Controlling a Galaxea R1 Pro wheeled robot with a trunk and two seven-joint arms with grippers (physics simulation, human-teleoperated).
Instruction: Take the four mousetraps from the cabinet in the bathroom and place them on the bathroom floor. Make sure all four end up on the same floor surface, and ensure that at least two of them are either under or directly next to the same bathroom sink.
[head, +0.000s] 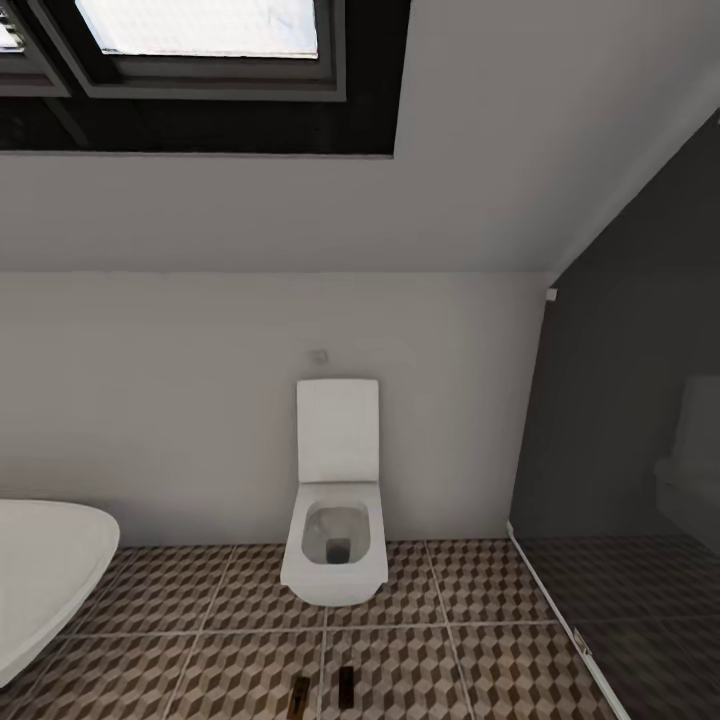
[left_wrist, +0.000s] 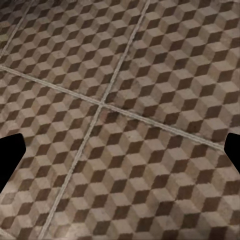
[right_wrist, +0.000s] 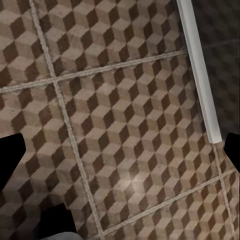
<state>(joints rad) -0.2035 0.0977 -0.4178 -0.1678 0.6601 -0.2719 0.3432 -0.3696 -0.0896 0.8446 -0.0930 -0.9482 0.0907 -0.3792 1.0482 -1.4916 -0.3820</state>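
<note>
While both grippers hang over the bathroom floor (head: 470, 640) with their jaws spread wide and nothing between them, two mousetraps (head: 298, 695) lie side by side on the patterned tiles in front of one toilet (head: 335, 520), its lid raised and bowl bare. One white sink (head: 45, 570) curves in nearby.

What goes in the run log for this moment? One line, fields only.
scene: bathroom | ahead: toilet, lid up | floor: cube-pattern tiles | two small dark items on floor, identity unclear | sink at left | grippers: both open, empty
</note>
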